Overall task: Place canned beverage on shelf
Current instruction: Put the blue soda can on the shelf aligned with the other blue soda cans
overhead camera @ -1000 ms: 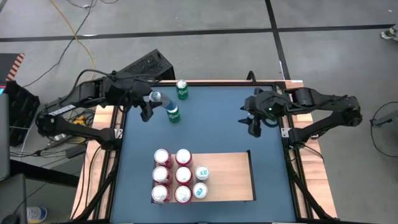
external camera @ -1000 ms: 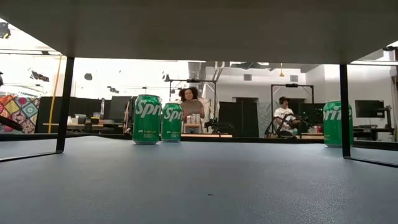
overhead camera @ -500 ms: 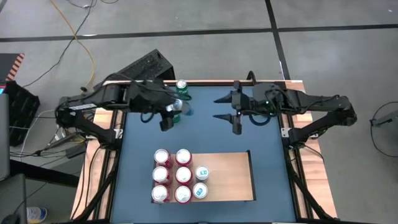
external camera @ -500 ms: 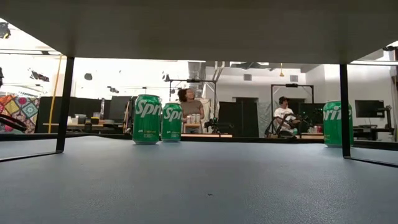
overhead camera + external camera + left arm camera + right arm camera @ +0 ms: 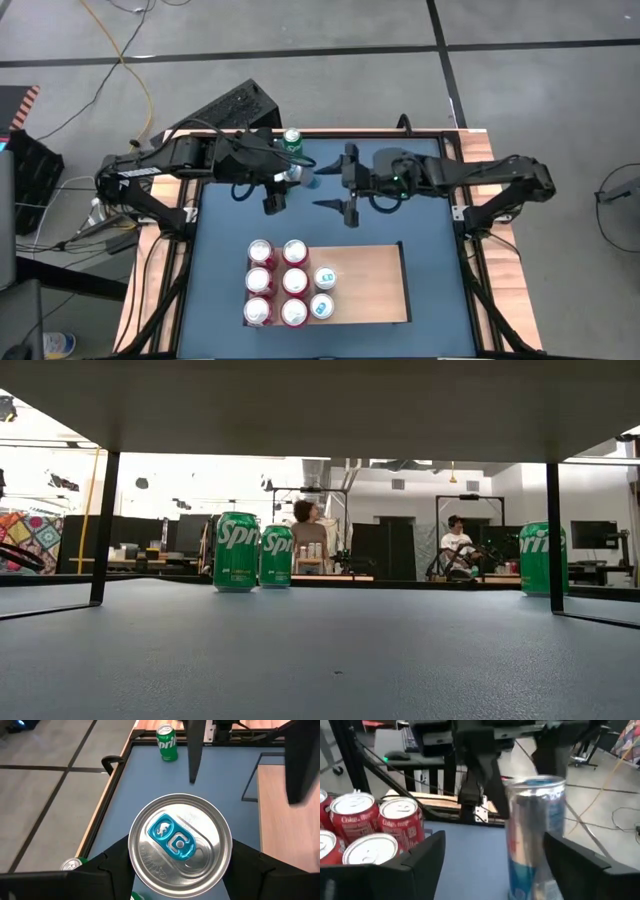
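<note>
While left hand (image 5: 180, 870) grips can (image 5: 180, 841), right hand (image 5: 338, 179) apparently spread

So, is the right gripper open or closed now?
Open. The right gripper has its two fingers spread apart, pointing toward the can held by the left gripper.

- In your left wrist view, the silver can (image 5: 180, 839) hides its own body below the lid.
- In the right wrist view, that can is blurred and its base is cropped.
- Left of it, the red cans (image 5: 357, 822) are partly cropped.
</note>
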